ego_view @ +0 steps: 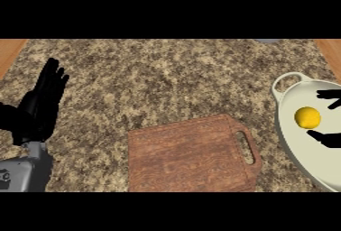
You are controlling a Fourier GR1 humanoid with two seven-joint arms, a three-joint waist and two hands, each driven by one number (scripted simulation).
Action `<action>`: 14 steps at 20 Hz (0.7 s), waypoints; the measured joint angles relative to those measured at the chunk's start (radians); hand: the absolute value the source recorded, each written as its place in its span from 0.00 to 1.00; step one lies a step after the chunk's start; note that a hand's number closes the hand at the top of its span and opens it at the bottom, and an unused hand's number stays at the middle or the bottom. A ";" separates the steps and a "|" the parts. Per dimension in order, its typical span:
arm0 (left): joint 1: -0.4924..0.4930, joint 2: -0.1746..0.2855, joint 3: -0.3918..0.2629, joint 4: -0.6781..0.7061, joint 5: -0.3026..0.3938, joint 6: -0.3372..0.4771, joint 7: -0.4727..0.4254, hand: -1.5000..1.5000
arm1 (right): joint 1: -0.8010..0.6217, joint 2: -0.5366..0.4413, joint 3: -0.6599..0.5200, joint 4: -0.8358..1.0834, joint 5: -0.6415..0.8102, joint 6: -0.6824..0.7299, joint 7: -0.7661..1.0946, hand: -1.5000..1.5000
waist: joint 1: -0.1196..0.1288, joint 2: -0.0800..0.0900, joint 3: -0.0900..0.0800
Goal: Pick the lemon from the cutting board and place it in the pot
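The round yellow lemon (307, 117) shows within the rim of the cream oval pot (307, 155) at the right of the speckled stone bench (166, 76) — off the brown wooden cutting board (190, 155). My right hand (328, 139) is spread, fingers and thumb either side of it, just apart. My left hand (41, 106) rests open at the left — fingers up.

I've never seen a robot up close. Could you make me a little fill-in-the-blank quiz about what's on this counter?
1. The lemon shows over the white pot, at the view's ____ edge.
2. Lying on the cutting board there is ____.
3. The hand resting open, fingers up, is the robot's ____ one.
Missing words: right; nothing; left.
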 measured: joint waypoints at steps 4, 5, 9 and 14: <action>0.012 0.004 0.011 0.005 0.007 -0.011 -0.010 0.50 | -0.054 0.030 -0.016 0.094 -0.082 0.129 -0.082 0.00 | -0.004 -0.001 0.000; 0.020 0.003 0.009 -0.007 0.006 -0.010 -0.003 0.50 | -0.063 0.044 -0.028 0.100 -0.114 0.155 -0.095 0.00 | -0.005 -0.003 0.000; 0.016 -0.004 0.010 -0.002 -0.004 0.004 -0.005 0.50 | -0.090 0.069 -0.103 0.152 -0.243 0.262 -0.159 0.00 | -0.014 -0.004 0.000; 0.009 -0.011 0.002 -0.006 -0.014 0.008 0.002 0.50 | -0.144 0.024 -0.216 0.286 -0.375 0.412 -0.185 0.00 | -0.015 -0.003 0.000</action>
